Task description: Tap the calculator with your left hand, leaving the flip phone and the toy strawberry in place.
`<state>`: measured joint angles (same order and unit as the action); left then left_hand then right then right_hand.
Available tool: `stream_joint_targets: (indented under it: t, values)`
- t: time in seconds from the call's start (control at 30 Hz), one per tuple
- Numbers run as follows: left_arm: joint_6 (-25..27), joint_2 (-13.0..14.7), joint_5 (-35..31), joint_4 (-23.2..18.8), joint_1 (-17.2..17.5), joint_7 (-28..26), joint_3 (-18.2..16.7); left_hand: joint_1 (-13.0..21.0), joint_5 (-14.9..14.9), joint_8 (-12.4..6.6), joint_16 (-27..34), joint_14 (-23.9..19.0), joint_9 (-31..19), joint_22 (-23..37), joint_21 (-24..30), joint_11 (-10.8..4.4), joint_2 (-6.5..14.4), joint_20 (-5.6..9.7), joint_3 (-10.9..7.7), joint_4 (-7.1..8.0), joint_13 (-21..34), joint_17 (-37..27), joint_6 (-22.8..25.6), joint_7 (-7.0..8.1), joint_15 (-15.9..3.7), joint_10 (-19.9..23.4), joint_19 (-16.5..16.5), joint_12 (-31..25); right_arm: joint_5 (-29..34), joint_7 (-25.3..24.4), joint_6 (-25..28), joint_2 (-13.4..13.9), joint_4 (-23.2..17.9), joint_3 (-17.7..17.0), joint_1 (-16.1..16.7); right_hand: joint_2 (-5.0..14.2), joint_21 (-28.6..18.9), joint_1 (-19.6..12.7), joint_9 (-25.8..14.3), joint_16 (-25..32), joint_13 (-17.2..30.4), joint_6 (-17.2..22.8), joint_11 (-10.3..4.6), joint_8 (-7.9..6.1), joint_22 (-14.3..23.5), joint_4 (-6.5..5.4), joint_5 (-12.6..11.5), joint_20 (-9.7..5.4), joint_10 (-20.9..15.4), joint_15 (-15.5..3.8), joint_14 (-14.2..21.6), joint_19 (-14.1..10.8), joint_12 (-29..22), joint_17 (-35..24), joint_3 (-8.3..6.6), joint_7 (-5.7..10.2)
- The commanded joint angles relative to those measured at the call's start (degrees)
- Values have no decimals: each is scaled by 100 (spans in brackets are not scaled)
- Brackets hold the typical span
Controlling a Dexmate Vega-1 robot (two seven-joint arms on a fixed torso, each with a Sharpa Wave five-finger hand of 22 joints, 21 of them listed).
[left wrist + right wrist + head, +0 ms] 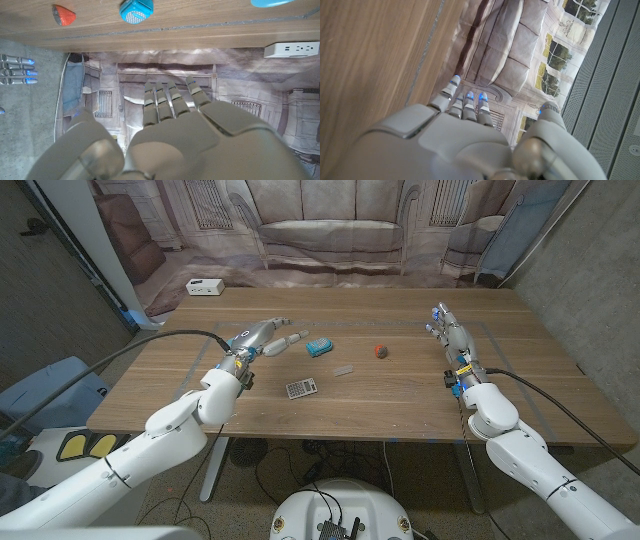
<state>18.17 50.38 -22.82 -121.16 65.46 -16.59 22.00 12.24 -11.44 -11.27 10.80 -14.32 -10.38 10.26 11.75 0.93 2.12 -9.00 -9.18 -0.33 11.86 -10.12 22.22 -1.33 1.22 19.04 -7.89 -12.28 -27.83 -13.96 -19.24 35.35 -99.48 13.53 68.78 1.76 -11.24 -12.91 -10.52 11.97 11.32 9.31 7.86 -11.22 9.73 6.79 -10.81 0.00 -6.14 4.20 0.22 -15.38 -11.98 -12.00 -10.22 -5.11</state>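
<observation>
The left hand [262, 338] hovers with fingers extended, holding nothing; the calculator [301, 388] lies nearer the robot, just beside it. Draw back and come straight down on the keys — a light tap — well clear of the flip phone [319, 347] and toy strawberry [380, 351]

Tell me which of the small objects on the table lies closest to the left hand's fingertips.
The blue flip phone, just beyond the left hand. The grey calculator lies nearer the robot; the red toy strawberry lies farther right.
</observation>
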Motion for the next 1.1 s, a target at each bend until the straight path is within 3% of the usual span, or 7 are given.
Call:
stream_joint_targets:
  t: [0.03,0.73,0.87,1.0,1.1]
  values:
    - [-428,-148,1006,201,-157,153,-212,-10,14,-27,-7,8,-18,22,-20,54,15,9,9,-15,10,-21,-5,-61,54,-9,15,10,-236,288,-248,-102,204,16,-96,67,-15,1,-19,22,11,91,0,-9,12,22,3,7,-60,-1,26,-61,-13,-12,2,3]
    - [-1607,-438,2917,914,-486,631,-404,-50,13,17,6,-8,-19,23,9,171,19,-67,31,-7,6,-25,-62,-220,163,-23,-68,5,-283,447,-377,-96,422,49,-181,68,-15,3,-19,24,11,112,-2,-10,12,26,3,-1,-89,-4,50,-86,-15,-12,10,-5]
    - [-1920,-555,3203,1087,-503,645,-419,-60,12,25,6,-9,-19,21,24,210,17,127,39,-9,4,-25,-84,-258,182,-21,-123,1,-313,531,-431,-77,497,41,-215,67,-16,2,-19,25,11,112,-6,-9,12,28,3,-10,-95,-2,55,-94,-16,-11,12,-7]
    - [-2737,-899,3836,1532,-518,857,-434,-63,10,38,6,-12,-18,18,33,257,14,223,45,-14,3,-24,-121,-349,213,-21,-165,0,-373,639,-511,-32,541,-2,-215,67,-16,0,-19,25,11,116,2,-10,12,30,3,-10,-107,-10,60,-99,-19,-11,12,-10]
    - [-3034,-1056,4130,1709,-535,952,-419,-63,9,48,6,-11,-18,15,36,289,13,309,48,-19,1,-24,-154,-418,232,-40,-193,6,-444,744,-545,7,571,-27,-223,66,-18,1,-19,25,11,120,2,-10,12,30,3,-14,-106,-14,62,-106,-18,-11,13,-12]
